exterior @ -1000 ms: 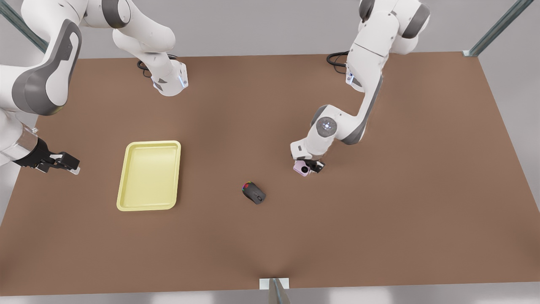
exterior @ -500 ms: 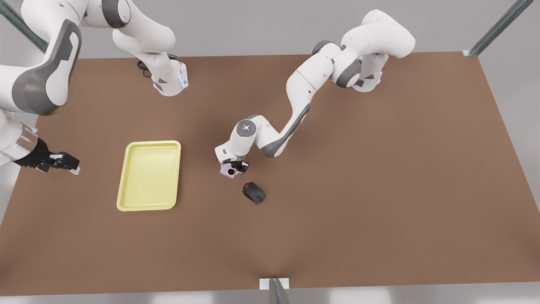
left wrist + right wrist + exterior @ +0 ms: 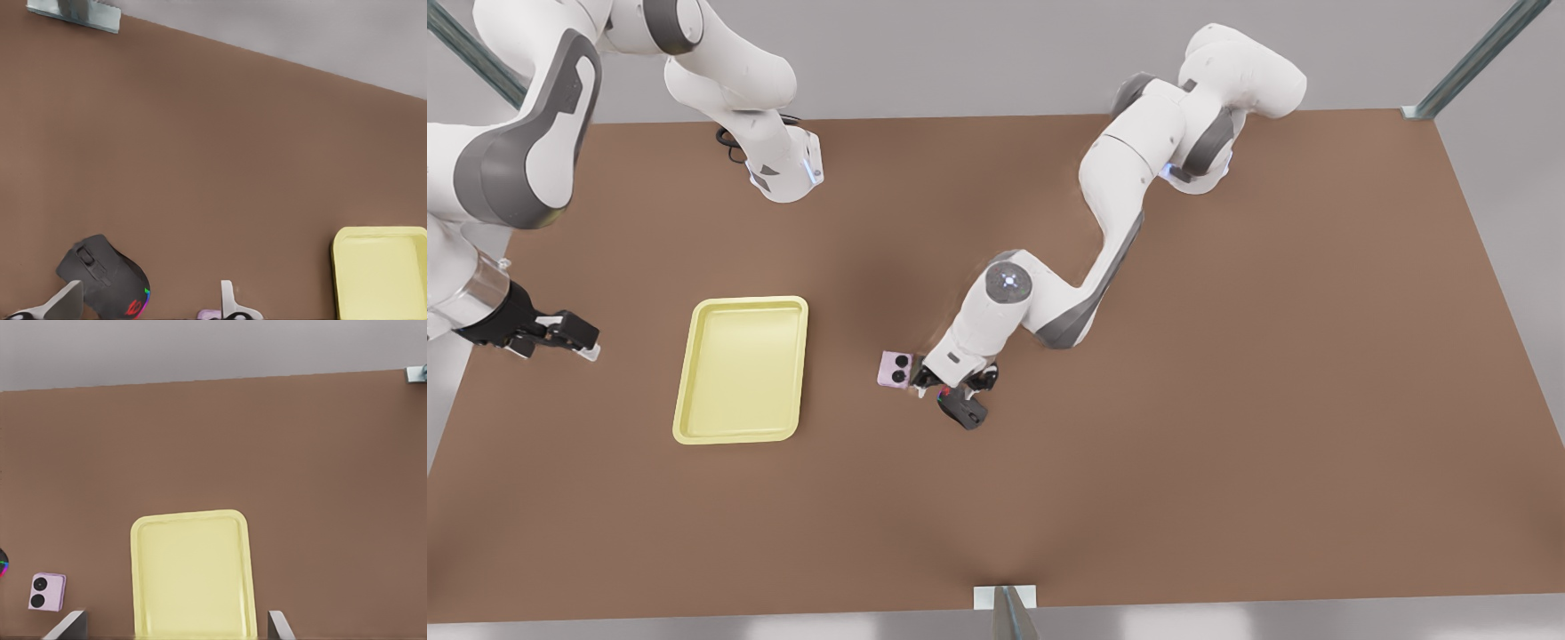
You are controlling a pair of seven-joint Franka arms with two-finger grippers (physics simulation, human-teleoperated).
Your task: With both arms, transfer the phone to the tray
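Observation:
The pale pink phone (image 3: pixel 895 369) lies flat on the brown table, two black circles up, between the yellow tray (image 3: pixel 741 369) and the dark mouse (image 3: pixel 962 407). My left gripper (image 3: pixel 953 384) hovers open just beside the phone, over the mouse; its fingers (image 3: pixel 230 301) straddle the mouse (image 3: pixel 107 277), and a sliver of the phone (image 3: pixel 208 313) shows by one finger. My right gripper (image 3: pixel 574 342) waits open at the front view's left, outside the tray. From its wrist I see the tray (image 3: pixel 193 577) and, farther off, the phone (image 3: pixel 47 592).
The left arm's elbow (image 3: pixel 1009 284) reaches low across the table's middle. The right arm's base (image 3: pixel 783 173) stands behind the tray. A metal bracket (image 3: pixel 1005 600) sits at the near table edge.
The left gripper carried the phone toward the tray, let it go onto the table, and shifted over the mouse. The right gripper barely moved.

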